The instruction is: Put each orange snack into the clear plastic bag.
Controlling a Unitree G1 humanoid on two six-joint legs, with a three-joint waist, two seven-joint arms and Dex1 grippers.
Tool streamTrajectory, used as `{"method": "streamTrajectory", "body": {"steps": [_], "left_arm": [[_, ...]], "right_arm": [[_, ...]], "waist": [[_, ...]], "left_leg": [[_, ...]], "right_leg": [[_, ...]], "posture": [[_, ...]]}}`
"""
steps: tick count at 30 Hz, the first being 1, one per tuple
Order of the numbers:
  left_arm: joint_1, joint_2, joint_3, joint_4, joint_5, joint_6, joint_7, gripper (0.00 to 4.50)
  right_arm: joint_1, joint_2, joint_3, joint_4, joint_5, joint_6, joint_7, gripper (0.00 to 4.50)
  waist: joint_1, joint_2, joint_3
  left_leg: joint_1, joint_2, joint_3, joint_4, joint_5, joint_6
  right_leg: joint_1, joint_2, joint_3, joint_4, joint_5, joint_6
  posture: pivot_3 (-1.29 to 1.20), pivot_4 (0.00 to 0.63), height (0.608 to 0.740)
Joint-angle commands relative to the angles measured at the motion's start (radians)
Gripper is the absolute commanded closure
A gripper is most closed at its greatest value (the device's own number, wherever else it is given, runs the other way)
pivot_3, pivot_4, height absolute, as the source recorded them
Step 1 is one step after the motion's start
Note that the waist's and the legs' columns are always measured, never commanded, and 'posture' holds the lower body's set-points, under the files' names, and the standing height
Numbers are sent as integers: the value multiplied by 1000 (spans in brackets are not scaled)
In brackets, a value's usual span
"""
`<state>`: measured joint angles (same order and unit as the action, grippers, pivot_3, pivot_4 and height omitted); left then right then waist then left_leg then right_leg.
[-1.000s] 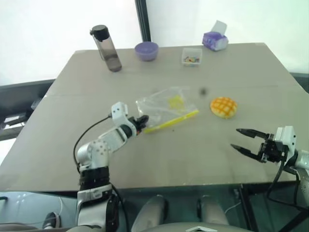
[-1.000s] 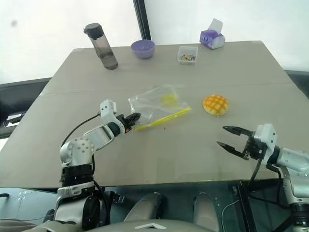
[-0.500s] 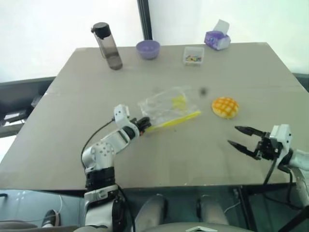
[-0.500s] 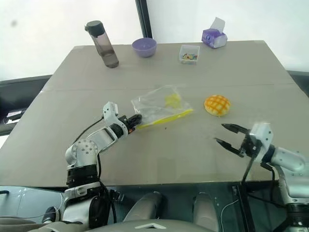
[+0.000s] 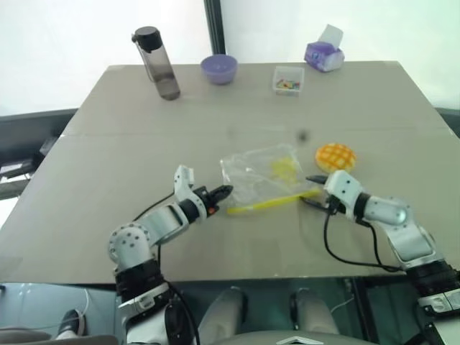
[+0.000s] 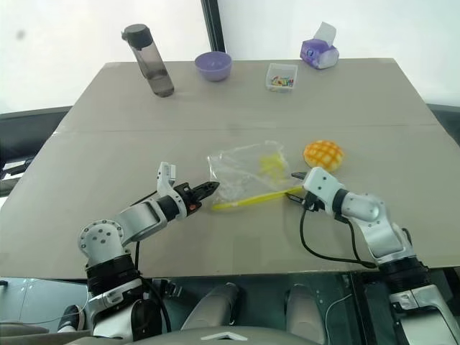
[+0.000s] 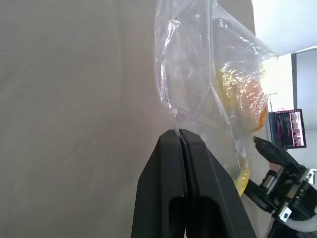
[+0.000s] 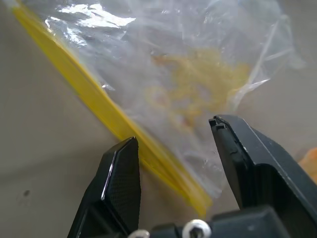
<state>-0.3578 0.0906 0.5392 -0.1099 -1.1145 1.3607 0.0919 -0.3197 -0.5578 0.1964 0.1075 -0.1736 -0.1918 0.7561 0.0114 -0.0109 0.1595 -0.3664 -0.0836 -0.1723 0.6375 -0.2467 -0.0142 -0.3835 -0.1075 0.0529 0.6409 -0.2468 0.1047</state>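
Clear plastic bag lies crinkled mid-table, yellow seal strip along its near edge, w/ both grippers at it. Left gripper has its two black fingers pressed together, clamped on the bag's left corner edge; the film stands up from the pinch in the left wrist view. Right gripper sits at the bag's right end w/ fingers apart, straddling the end of the seal strip but not closed on it. Orange snack, round bun w/ grid top, rests on the table just beside the bag's right edge, outside it and close behind the right gripper. Along the far edge, well apart from all that: dark water bottle, purple bowl, small clear box of colourful bits, purple tissue pack
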Motion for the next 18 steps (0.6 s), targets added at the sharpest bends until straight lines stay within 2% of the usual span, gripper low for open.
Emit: {"method": "streamTrajectory", "body": {"steps": [1, 2, 7, 10, 14, 18], "left_arm": [[2, -14, -13, -43, -62, 18, 25, 4434], [5, -14, -17, -47, -68, 19, 29, 4434], [21, 7, -39, -63, -84, 8, 31, 4500], [27, 31, -63, -69, -78, -12, 10, 4500], [19, 95, -138, -97, 59, -176, -83, 4500], [1, 158, -211, -104, 168, -314, -180, 3286]], "right_arm": [[-53, 23, 7, 31, -54, -1, -75, 1862], [-67, 32, 3, 36, -60, 9, -93, 1862], [-92, 41, -9, 44, -60, 14, -131, 3086], [-93, 39, -12, 36, -50, 22, -133, 4445], [-113, 50, -24, 6, -51, 133, -141, 4482], [-151, 51, -12, 3, -59, 186, -137, 4500]], "waist": [[0, -1, 1], [0, -2, 1], [0, -3, 2], [-2, -3, 2], [-3, -3, 2], [-12, -3, 3]], "left_leg": [[-1, 0, 0, 0, 0, 0], [-1, 0, 0, 0, 0, 0], [-5, 0, 0, 0, 0, 0], [-14, 0, 0, 1, 0, -1], [-15, 0, 0, 1, 1, -1], [-15, 0, 0, 1, 1, -1]], "right_leg": [[0, 0, 0, 0, 0, 0], [-1, 0, 0, 0, 0, 0], [-5, 0, 0, 0, 0, 0], [-15, 0, 0, 1, 1, -1], [-15, 1, 0, 1, 1, -1], [-16, 1, 0, 1, 1, -1]], "posture": [[0, 150, 740], [0, 150, 740], [0, 150, 740], [0, 150, 740], [0, 150, 740], [0, 150, 740]]}}
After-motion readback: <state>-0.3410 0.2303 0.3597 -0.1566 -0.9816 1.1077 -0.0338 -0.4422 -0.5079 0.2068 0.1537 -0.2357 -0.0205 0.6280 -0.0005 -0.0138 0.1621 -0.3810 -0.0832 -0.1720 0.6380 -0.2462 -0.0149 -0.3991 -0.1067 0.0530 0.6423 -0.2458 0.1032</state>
